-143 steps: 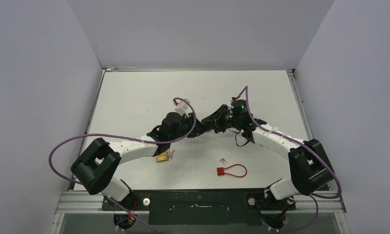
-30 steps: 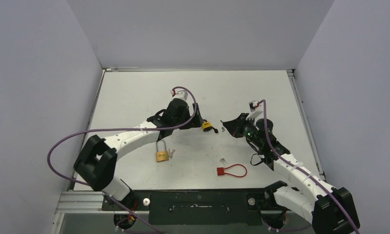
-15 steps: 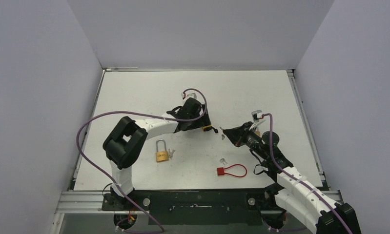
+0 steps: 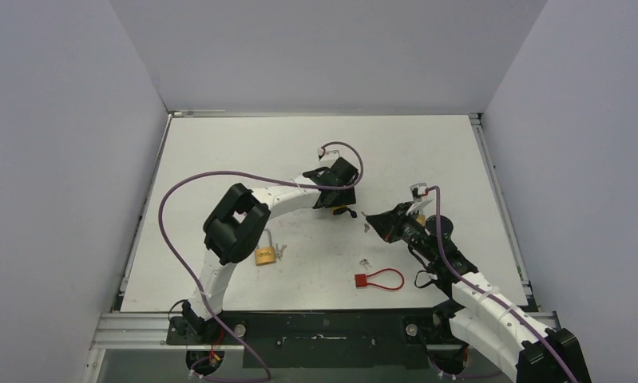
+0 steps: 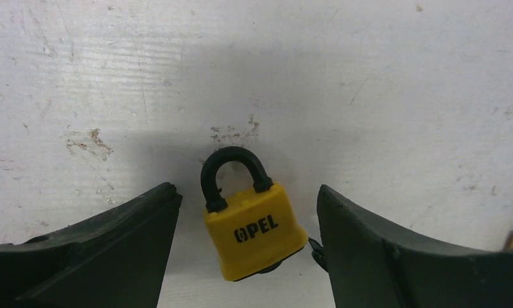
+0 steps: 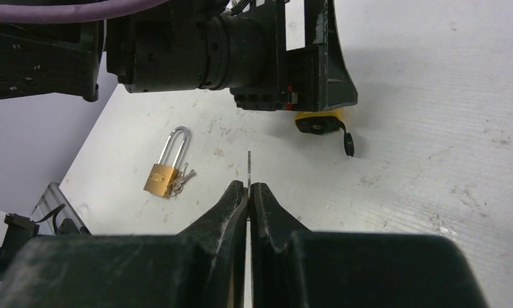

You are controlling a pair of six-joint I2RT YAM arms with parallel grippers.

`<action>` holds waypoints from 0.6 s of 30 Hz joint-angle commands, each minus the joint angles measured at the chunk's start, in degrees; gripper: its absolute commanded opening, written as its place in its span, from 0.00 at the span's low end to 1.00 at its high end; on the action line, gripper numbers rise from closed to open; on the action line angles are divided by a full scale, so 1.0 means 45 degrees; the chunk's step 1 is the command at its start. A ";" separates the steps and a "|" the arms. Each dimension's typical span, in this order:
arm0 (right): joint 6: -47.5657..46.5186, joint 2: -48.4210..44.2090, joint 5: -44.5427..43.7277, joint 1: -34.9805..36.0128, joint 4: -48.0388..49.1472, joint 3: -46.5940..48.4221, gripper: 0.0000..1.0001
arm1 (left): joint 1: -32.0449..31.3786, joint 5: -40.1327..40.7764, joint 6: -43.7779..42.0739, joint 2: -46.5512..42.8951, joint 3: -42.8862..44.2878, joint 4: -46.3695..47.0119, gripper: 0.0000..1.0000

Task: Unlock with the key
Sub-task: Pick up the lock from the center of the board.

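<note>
A: From above, mid-frame: left hand (image 4: 336, 203) over the small yellow padlock with black shackle (image 4: 344, 211) on the white tabletop (image 4: 219, 152), right hand (image 4: 367, 218) just beside.

B: Left wrist, lower centre: hand spread, padlock untouched between. A skewed close could spin it.

A: Right wrist: hand pinches a thin silver key (image 6: 248, 164). It may twist.

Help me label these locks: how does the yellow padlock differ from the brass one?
The yellow padlock has a short black shackle; the brass padlock has a tall silver one. The yellow padlock sits between the left gripper's spread fingers; the brass padlock lies apart, small keys beside it. Both lie flat on the table.
</note>
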State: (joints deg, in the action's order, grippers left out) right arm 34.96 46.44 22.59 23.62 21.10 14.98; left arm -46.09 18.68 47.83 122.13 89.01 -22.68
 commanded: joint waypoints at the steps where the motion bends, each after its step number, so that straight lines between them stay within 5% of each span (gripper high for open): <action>1: -0.0341 0.0034 -0.0684 -0.0033 -0.0021 0.0079 0.00 | -0.0176 0.1171 -0.0862 0.0548 0.0584 -0.2077 0.68; 9: -0.0308 0.0082 -0.0517 -0.0014 -0.0030 0.0079 0.00 | 0.0077 0.0337 -0.1377 -0.0853 -0.0710 -0.1333 0.33; 18: -0.0240 0.0080 -0.0455 0.0044 0.0025 0.0073 0.00 | 0.1773 -0.3573 -0.1652 -0.2488 -0.2782 0.0390 0.20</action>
State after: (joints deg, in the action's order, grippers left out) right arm 34.35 46.46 20.80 23.62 19.03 14.98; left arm -41.74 12.36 41.71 115.04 79.09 -24.12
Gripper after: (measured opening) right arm 0.034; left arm 0.464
